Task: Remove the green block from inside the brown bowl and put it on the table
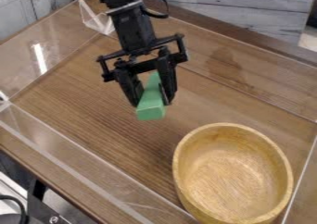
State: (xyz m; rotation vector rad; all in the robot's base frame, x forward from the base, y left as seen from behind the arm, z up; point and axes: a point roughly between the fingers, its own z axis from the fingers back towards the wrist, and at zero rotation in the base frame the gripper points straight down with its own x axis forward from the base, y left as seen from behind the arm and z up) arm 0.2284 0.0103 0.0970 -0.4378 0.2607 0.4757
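Observation:
My black gripper (151, 91) hangs over the middle of the table (74, 98), shut on the green block (152, 100). The block is a bright green bar, held lying lengthwise between the two dark fingers, its near end at or just above the wood. The brown bowl (233, 173) sits at the lower right, round and light tan, with nothing inside it. The block is to the upper left of the bowl's rim, apart from it.
Low clear plastic walls (74, 163) run along the table's edges, near the front and left. A pale grey wall or board (247, 10) lies behind the table at the top right. The arm (124, 10) comes down from the top centre.

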